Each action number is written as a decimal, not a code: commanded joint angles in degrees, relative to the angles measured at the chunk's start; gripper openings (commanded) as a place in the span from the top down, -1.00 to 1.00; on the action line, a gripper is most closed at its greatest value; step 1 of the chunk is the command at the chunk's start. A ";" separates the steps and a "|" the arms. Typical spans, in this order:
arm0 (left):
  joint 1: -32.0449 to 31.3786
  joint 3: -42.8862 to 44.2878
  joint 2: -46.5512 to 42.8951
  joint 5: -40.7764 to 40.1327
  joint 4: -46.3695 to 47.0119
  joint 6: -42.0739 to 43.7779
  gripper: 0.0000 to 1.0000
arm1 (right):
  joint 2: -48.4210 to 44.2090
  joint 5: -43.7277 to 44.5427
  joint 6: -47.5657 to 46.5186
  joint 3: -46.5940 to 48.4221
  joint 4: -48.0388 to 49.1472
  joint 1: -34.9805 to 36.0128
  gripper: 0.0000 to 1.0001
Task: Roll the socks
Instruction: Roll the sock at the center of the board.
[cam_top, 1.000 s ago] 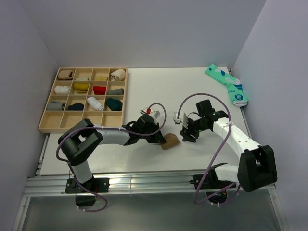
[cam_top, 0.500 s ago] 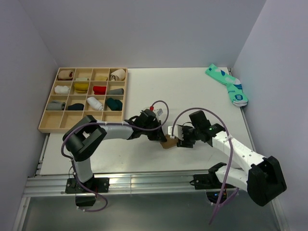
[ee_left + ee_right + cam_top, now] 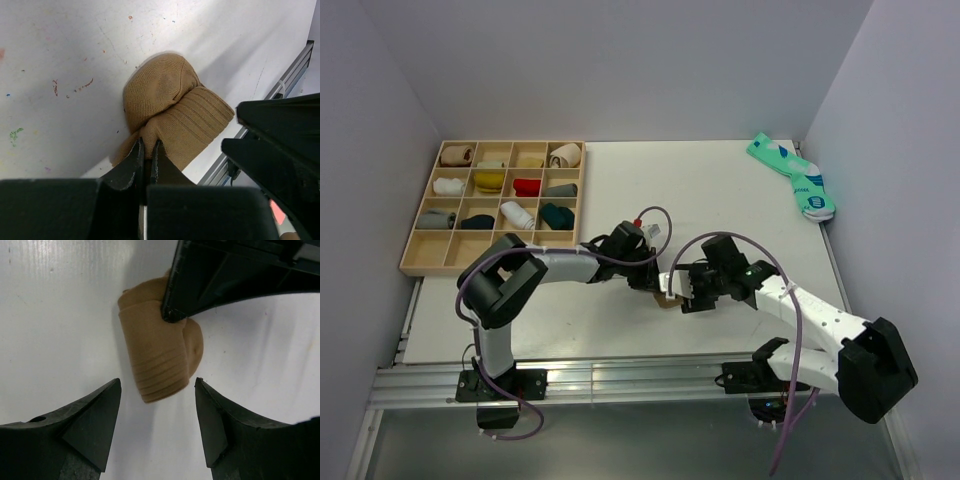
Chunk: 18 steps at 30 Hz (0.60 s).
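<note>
Near the front edge of the worktop [image 3: 720,190], the left gripper [image 3: 146,150] clenches its jaws on the bundled tan sock [image 3: 165,100] so it cannot unroll. The right gripper [image 3: 157,382], jaws spread, straddles the cuff, probably to grasp it.

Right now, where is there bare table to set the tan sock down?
Free: the table between the wooden tray and the teal socks, beyond both arms. Crowded: front centre, where the left gripper pinches the tan sock and the open right gripper straddles it.
</note>
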 commanded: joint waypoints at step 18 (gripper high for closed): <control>3.36 1.56 4.99 4.09 -3.93 2.78 0.99 | 12.42 7.59 3.36 1.37 5.03 8.55 -0.32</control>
